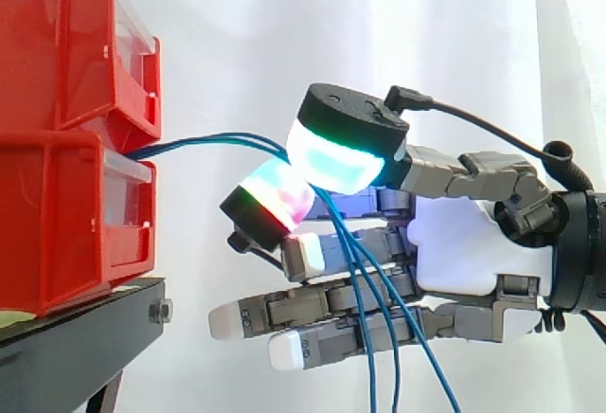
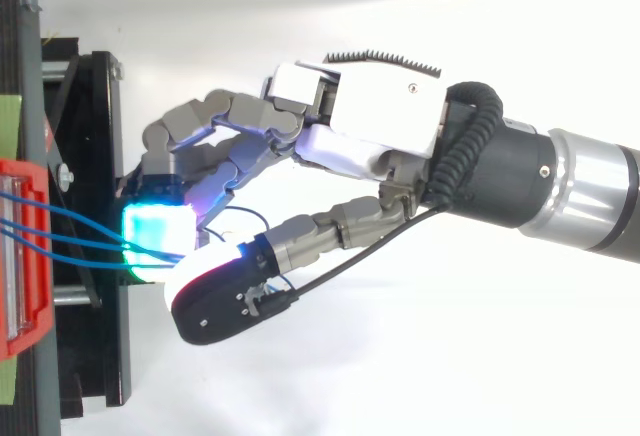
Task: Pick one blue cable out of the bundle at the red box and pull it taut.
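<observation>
Blue cables (image 1: 208, 140) run in a thin bundle out of the gap between the stacked red bins (image 1: 57, 224) toward my hand (image 1: 473, 242). They pass between the cyan-glowing thumb pad (image 1: 336, 157) and a red-green glowing fingertip (image 1: 276, 195), which press together on them. Below the pinch the strands hang slack across the other straight fingers and drop out of the bottom of the side view. I cannot tell how many strands lie inside the pinch. In the top view the hand (image 2: 370, 121) reaches left to the bins' front (image 2: 15, 256).
The bins rest on a black stand (image 1: 76, 337) whose front edge lies just below and left of the fingertips. A white curtain hangs behind. The arm (image 2: 560, 176) comes in from the right.
</observation>
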Action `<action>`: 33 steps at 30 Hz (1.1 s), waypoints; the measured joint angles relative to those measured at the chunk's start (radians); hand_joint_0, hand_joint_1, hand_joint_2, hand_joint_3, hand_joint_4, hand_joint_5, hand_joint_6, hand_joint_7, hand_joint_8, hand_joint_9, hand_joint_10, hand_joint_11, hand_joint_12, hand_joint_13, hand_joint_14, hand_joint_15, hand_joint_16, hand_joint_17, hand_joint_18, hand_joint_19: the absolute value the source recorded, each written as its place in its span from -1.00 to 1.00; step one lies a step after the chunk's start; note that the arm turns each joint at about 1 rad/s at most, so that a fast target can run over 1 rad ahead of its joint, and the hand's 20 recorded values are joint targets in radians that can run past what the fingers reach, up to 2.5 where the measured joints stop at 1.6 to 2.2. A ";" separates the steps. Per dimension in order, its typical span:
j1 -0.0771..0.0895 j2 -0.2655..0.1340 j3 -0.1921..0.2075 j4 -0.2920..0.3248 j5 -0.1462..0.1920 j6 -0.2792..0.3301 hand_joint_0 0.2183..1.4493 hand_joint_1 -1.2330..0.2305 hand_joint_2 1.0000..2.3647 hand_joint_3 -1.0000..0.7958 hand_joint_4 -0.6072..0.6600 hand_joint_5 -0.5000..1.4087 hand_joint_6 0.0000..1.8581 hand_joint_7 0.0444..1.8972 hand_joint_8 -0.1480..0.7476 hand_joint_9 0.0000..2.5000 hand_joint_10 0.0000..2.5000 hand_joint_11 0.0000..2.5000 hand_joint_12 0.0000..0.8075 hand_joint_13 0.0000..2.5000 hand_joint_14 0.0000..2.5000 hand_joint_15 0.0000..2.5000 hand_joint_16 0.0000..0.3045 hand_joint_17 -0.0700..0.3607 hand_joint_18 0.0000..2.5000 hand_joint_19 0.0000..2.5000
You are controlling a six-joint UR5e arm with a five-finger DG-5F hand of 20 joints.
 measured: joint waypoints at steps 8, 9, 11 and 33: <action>0.000 0.000 0.000 0.001 0.000 0.000 0.08 -0.56 -0.99 -0.39 -0.26 -0.69 -0.03 0.20 -0.25 -0.28 -0.99 -0.23 -0.32 -0.67 -0.99 -0.82 -0.75 -0.28 -0.62 -0.69; 0.000 0.000 0.000 0.001 0.000 0.000 0.08 -0.56 -0.99 -0.39 -0.25 -0.69 -0.03 0.19 -0.26 -0.28 -0.99 -0.23 -0.32 -0.67 -0.99 -0.82 -0.75 -0.28 -0.62 -0.68; 0.000 0.000 0.000 0.001 0.000 0.000 0.09 -0.56 -0.99 -0.39 -0.23 -0.69 -0.02 0.17 -0.26 -0.29 -0.99 -0.23 -0.32 -0.67 -0.99 -0.82 -0.75 -0.28 -0.62 -0.69; 0.000 0.000 0.000 0.001 0.006 0.000 -0.40 -0.52 -1.00 -0.44 0.01 -0.70 -0.08 -0.03 -0.17 -0.35 -0.99 -0.23 -0.27 -0.70 -0.99 -0.82 -0.73 -0.25 -0.59 -0.72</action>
